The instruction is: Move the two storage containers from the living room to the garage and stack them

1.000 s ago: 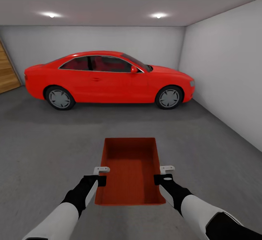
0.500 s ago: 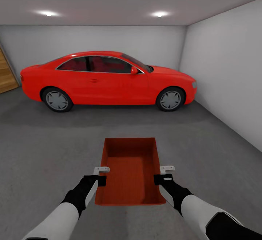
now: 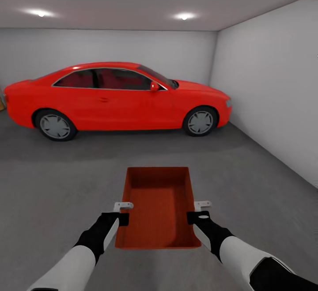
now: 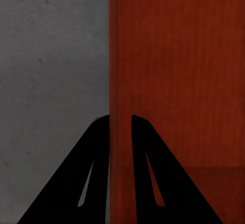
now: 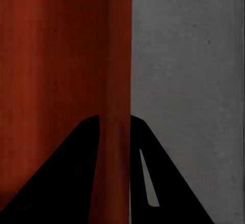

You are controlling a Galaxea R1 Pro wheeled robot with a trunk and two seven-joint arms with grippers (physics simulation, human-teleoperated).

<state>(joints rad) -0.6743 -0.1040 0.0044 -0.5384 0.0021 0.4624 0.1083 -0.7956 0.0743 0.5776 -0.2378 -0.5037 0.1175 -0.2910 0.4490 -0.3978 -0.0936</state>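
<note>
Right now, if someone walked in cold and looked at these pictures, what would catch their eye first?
A bright red car parked side-on against the far white wall. Nearer, an orange-red storage container is held over the grey concrete floor: the left gripper pinches one long wall and the right gripper the opposite one.

walls (image 3: 265,83): plain white | floor (image 3: 57,180): grey concrete | red car (image 3: 115,99) parked | two ceiling lights (image 3: 183,16) on

no readable text, label or number on the red car (image 3: 117,96) or elsewhere
</note>
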